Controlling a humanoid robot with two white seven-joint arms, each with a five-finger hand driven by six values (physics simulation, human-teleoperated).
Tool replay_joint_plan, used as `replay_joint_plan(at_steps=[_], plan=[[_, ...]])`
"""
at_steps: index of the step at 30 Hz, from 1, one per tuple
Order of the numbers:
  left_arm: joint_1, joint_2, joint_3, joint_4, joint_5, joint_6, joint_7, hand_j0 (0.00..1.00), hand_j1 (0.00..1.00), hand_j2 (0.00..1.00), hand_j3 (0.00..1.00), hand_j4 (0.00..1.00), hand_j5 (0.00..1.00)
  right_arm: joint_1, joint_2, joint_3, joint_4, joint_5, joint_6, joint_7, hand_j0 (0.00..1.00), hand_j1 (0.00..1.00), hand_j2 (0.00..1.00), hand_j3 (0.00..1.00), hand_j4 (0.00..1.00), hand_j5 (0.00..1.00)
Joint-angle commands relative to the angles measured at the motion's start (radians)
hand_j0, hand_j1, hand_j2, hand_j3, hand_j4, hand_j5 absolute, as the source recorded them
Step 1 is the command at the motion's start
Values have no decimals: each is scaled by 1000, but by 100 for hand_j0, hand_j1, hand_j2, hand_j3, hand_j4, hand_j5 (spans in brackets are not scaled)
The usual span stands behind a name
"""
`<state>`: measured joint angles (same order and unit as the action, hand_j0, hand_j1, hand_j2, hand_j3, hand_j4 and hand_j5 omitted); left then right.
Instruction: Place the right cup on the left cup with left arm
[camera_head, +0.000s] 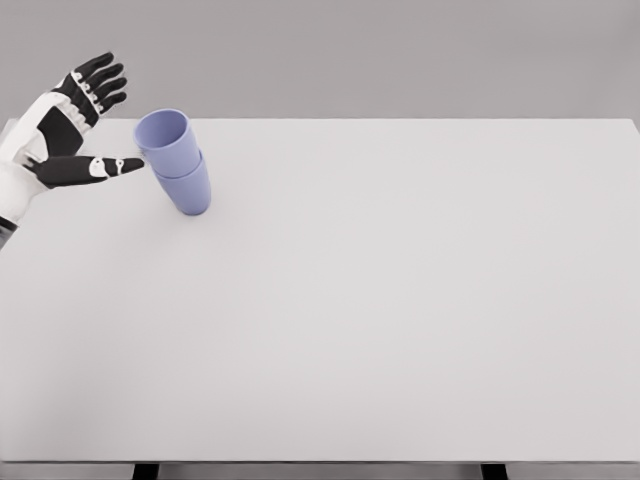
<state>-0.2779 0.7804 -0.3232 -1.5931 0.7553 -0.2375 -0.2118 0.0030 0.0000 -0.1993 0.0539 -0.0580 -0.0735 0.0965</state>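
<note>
In the upper left of the frame you see the left hand, entering from the left edge on a white arm. Its fingers are spread and point up and to the right, while the thumb reaches rightward toward the cups; the hand is open and holds nothing. The thumb tip lies just beside the upper cup, and from this angle you cannot tell whether the two touch.

The upper cup, pale blue, sits nested in the lower cup of the same colour. Note that the pair only looks slanted from this angle: the open mouth appears toward the upper left, and the base of the lower cup rests on the table toward the lower right. The stack stands near the table's far left corner.

The white tabletop fills most of the frame, and two dark legs show at its bottom edge.
</note>
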Motion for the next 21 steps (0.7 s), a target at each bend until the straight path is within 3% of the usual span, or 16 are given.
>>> replay_joint_plan(at_steps=[1, 7, 11, 15, 21], plan=[[0, 22, 29, -47, 4, -40, -1, 100, 100, 100, 100, 100, 100, 0, 0, 0, 0, 0, 0, 0, 100, 100, 100, 100, 100, 100], [187, 39, 153, -126, 4, -186, -1, 100, 100, 100, 100, 100, 100, 0, 0, 0, 0, 0, 0, 0, 100, 100, 100, 100, 100, 100], [247, 51, 156, -128, -25, -292, 0, 100, 100, 100, 100, 100, 100, 0, 0, 0, 0, 0, 0, 0, 100, 100, 100, 100, 100, 100], [322, 39, 150, -126, -181, -290, 6, 100, 100, 100, 100, 100, 100, 0, 0, 0, 0, 0, 0, 0, 100, 100, 100, 100, 100, 100], [345, 34, 131, -125, -220, -289, 6, 100, 100, 100, 100, 100, 100, 0, 0, 0, 0, 0, 0, 0, 100, 100, 100, 100, 100, 100]])
